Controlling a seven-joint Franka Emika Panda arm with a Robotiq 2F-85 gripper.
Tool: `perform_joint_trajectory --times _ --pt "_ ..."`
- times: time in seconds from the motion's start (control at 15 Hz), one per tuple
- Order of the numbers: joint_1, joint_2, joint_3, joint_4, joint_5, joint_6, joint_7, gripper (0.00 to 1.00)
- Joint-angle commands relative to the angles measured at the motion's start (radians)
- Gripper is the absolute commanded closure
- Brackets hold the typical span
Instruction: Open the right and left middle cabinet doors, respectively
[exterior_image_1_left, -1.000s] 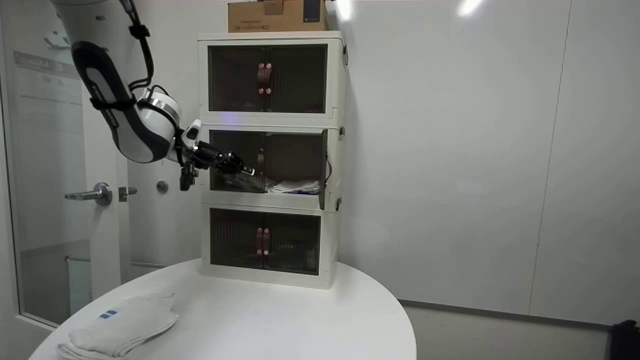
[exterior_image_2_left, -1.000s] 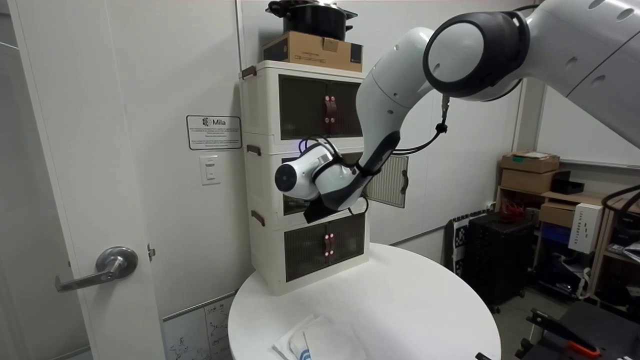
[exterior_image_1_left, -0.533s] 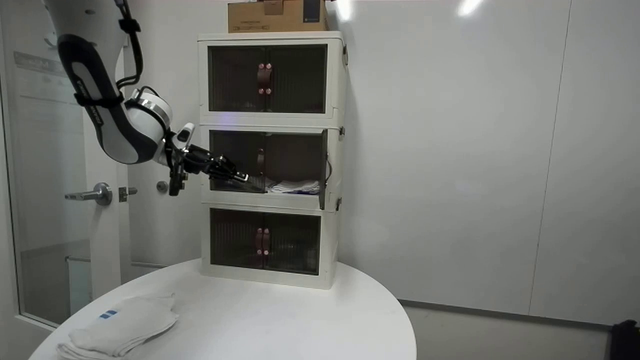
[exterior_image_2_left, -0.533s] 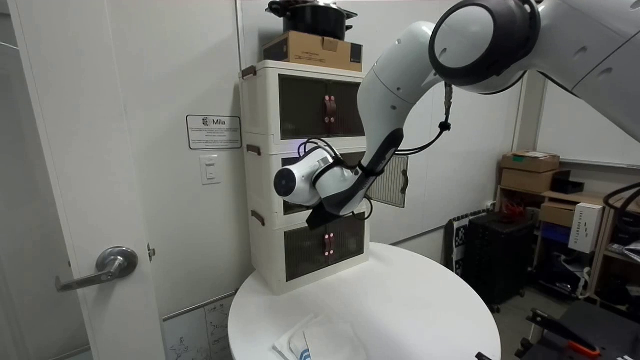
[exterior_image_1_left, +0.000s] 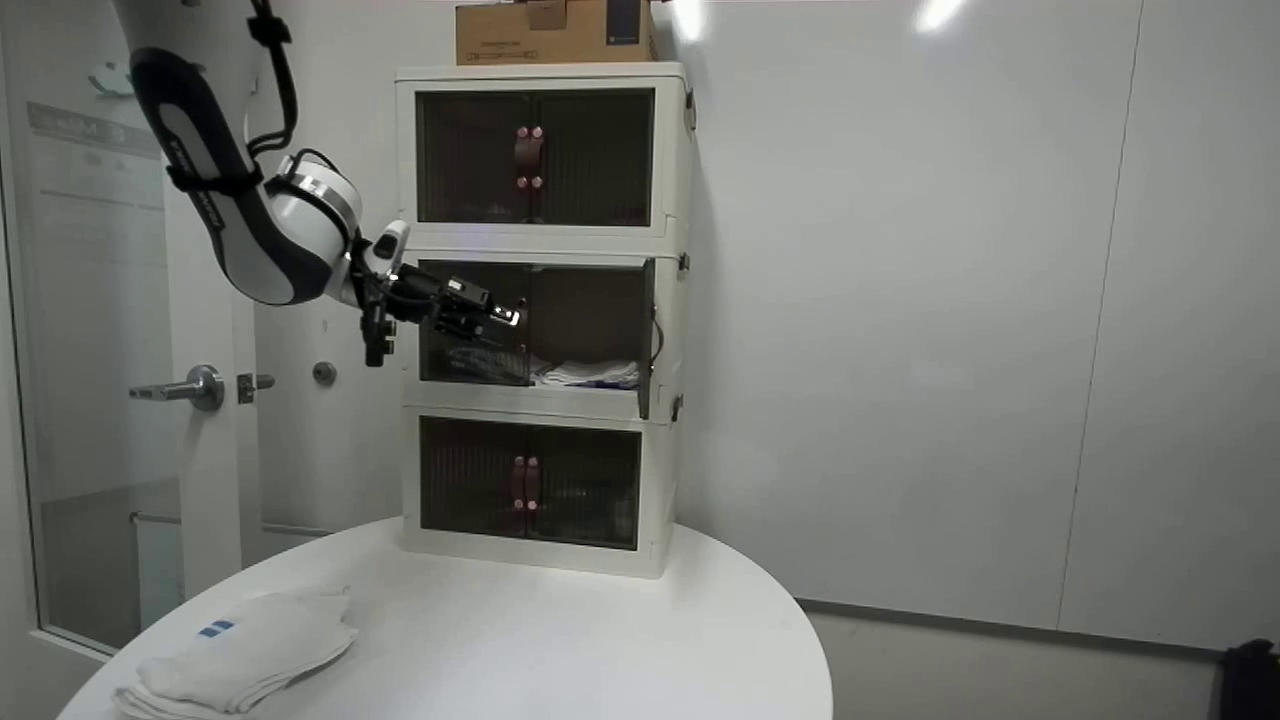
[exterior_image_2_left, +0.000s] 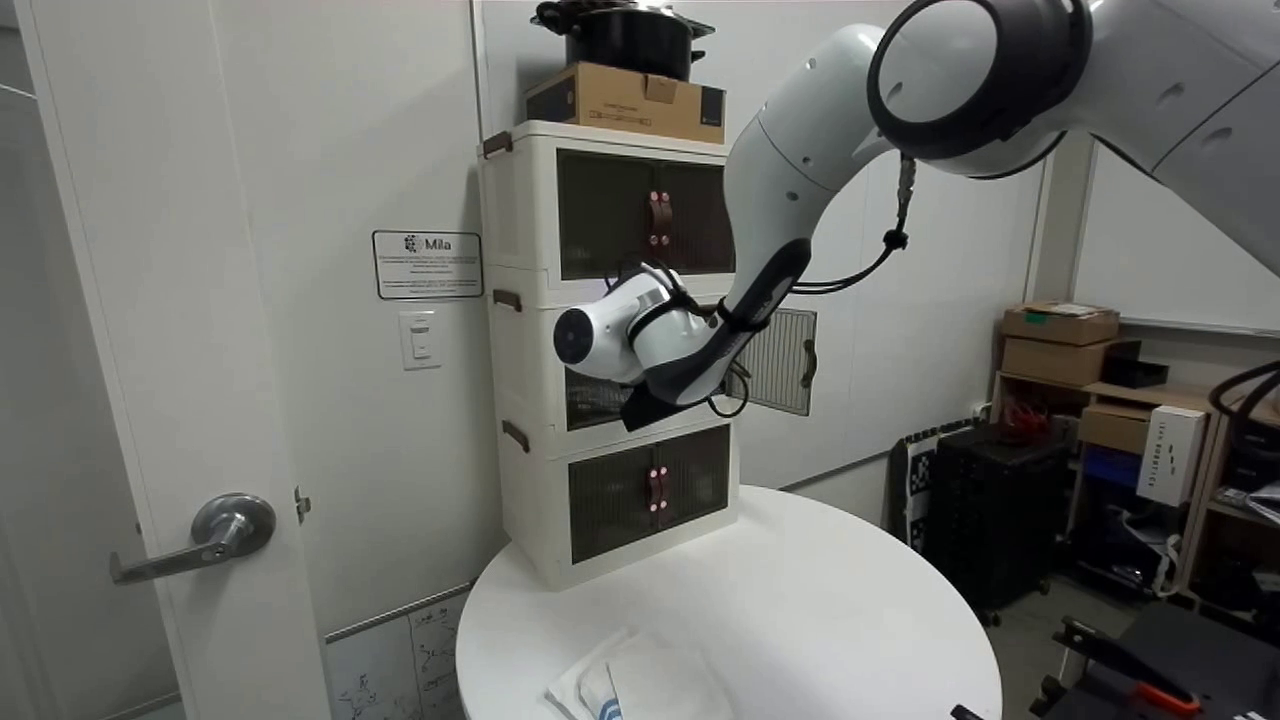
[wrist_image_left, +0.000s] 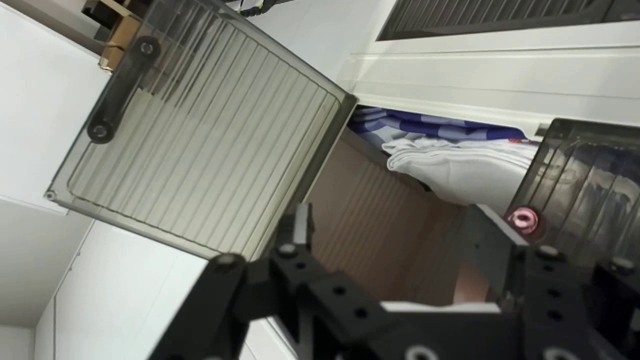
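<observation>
The right middle cabinet door (wrist_image_left: 200, 140) stands swung wide open, its dark handle (wrist_image_left: 122, 95) near the free edge; in an exterior view it shows nearly edge-on at the right side of the white three-tier cabinet (exterior_image_1_left: 540, 240). The left middle cabinet door (wrist_image_left: 590, 185) is closed across its half of the compartment. The end effector (wrist_image_left: 395, 225) hangs before the middle tier with its fingers (wrist_image_left: 492, 232) well apart, the compartment's interior visible through the gap. One finger appears just beside the closed door's reddish handle stud (wrist_image_left: 524, 220); whether they touch cannot be told. Inside, a folded white cloth (wrist_image_left: 460, 167) lies on a blue-and-white one (wrist_image_left: 440, 125). The top doors (exterior_image_1_left: 470, 160) and bottom doors (exterior_image_1_left: 585, 490) are closed. The cabinet stands on a round white table (exterior_image_1_left: 580, 640), which also bears a blue-marked towel (exterior_image_1_left: 260, 650). A cardboard box (exterior_image_1_left: 550, 35) rests on the cabinet, carrying a black pot (exterior_image_2_left: 630, 42).
</observation>
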Motion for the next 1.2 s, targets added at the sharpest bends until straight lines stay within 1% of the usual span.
perform_joint_trajectory --times 0.0,0.13,0.4,0.8,1.13 --pt "-0.002 0.005 0.012 0.045 0.001 0.009 -0.019 0.00" --pt "-0.001 0.008 0.015 0.059 -0.001 0.021 -0.013 0.00" --pt "0.008 0.022 0.008 0.086 -0.008 0.006 0.000 0.00" --pt "-0.002 0.071 -0.001 0.130 -0.007 0.011 0.001 0.00" --pt "-0.003 0.134 -0.018 0.206 -0.006 -0.001 0.006 0.00"
